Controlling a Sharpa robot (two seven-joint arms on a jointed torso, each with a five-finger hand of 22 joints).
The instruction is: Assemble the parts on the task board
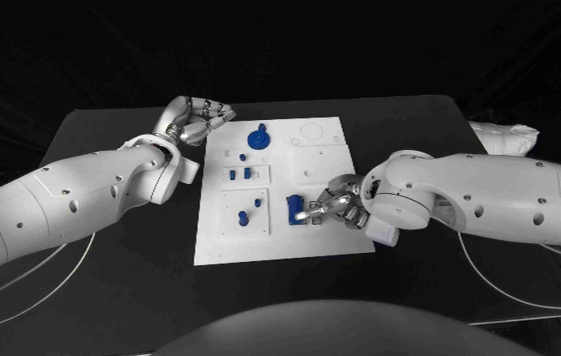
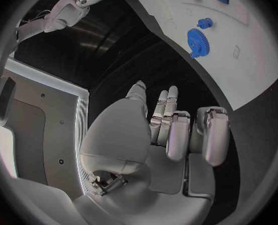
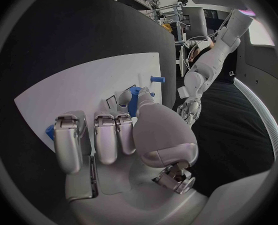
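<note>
1. Closing round a blue part (image 1: 297,208) at the near right of the task board (image 1: 222,250), the right hand's (image 1: 331,208) fingers (image 3: 105,137) curl down over the piece; whether they truly grip it or only touch it I cannot tell.
2. The left hand (image 1: 195,119) hovers off the board's far left corner, fingers curled nearly closed, holding nothing.
3. A blue gear (image 1: 259,138) sits near that corner, and small blue pegs (image 1: 243,215) stand in the left panels.
4. To seat the part well, I judge it should be kept square and pressed straight down.
5. No brand, label or writing can be read.
</note>
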